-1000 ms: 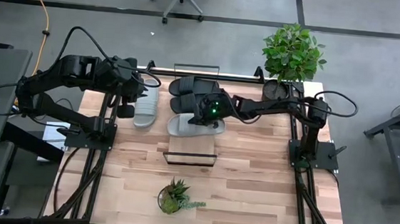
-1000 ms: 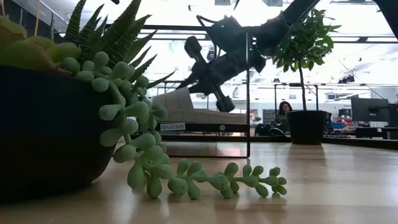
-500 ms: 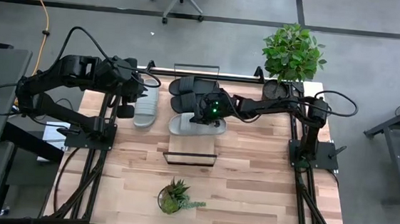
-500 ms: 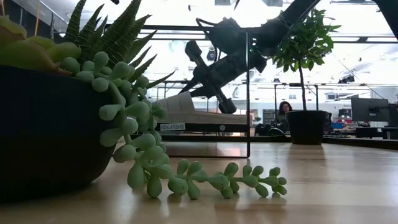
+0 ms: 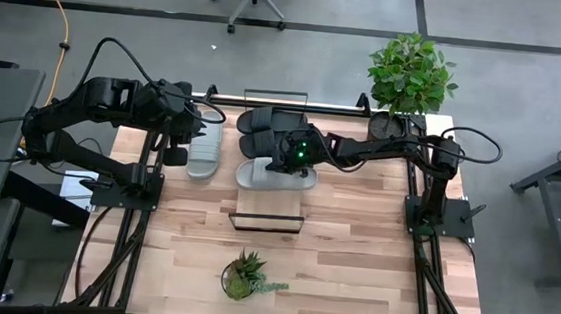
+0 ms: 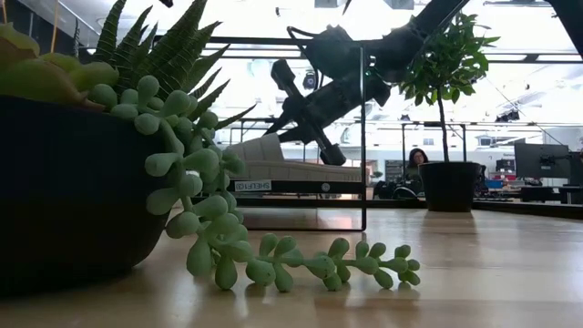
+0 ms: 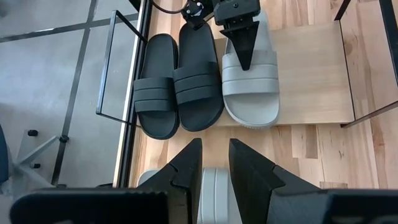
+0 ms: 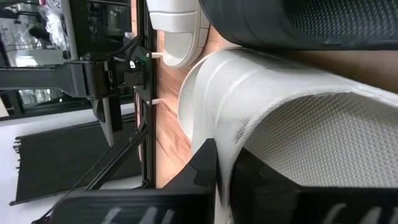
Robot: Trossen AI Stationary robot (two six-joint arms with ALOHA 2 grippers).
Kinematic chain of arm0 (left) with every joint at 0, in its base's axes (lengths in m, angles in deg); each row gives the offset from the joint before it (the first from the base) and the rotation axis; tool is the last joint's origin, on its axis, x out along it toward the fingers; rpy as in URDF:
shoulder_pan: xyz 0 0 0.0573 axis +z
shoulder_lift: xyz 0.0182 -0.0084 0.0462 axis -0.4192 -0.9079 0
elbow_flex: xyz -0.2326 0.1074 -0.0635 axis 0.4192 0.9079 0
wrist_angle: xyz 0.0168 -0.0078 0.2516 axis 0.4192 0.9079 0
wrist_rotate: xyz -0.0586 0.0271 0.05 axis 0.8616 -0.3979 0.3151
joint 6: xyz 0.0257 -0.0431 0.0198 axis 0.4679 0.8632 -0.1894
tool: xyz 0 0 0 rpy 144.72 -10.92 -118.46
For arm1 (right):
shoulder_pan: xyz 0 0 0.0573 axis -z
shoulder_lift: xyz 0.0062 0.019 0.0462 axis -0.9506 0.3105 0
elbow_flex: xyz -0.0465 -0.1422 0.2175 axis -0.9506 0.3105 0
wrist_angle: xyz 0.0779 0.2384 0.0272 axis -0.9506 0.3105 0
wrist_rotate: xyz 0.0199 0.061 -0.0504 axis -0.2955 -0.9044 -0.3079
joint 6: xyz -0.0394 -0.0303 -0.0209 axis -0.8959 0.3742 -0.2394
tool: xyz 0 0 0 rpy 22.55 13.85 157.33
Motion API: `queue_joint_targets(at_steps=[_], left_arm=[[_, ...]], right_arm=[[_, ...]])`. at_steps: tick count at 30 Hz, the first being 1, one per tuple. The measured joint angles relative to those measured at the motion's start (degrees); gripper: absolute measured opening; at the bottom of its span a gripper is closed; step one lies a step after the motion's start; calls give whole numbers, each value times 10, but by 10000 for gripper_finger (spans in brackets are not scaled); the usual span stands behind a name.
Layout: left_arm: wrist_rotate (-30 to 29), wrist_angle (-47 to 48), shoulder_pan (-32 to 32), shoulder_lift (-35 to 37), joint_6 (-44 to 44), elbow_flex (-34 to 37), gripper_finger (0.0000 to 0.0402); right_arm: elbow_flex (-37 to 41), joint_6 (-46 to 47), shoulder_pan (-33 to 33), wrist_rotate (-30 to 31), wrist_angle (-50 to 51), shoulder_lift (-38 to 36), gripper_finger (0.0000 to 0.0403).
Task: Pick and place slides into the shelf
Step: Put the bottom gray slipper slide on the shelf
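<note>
The shelf is a narrow light-wood board with a black wire frame, running from the table's far edge toward its middle. Two black slides lie side by side on its far end. A light grey slide lies next to them on the board, and my right gripper is shut on it. The second grey slide rests sole-down on the table, left of the shelf. My left gripper stands slightly open well above it. It does not touch. My right gripper holds the grey slide by the edge of its wide strap, pinched with one finger outside and the other under the strap. It comes from the table's right, slanting down. The slide lies flat with its sole on the shelf board.
A potted tree stands at the far right corner. A succulent pot sits near the table's near edge, close to the shelf's near end. The board's near part is bare. A person sits far off in the room.
My right gripper has sunk slightly toward the shelf board with the grey slide, still shut on its strap. Nothing else has moved.
</note>
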State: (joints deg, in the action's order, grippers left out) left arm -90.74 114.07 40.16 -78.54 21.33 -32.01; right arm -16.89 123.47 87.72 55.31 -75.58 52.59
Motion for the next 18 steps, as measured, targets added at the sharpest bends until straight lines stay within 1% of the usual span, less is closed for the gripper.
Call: queue_joint_targets(at_steps=[5,8,13,18], left_arm=[[0,0,0,0,0,0,69],[0,1,0,0,0,0,69],[0,1,0,0,0,0,69],[0,2,0,0,0,0,69]], right_arm=[[0,0,1,9,1,0,34],[1,0,2,19,4,0,62],[1,-2,2,15,9,0,110],[1,-13,2,17,18,0,139]])
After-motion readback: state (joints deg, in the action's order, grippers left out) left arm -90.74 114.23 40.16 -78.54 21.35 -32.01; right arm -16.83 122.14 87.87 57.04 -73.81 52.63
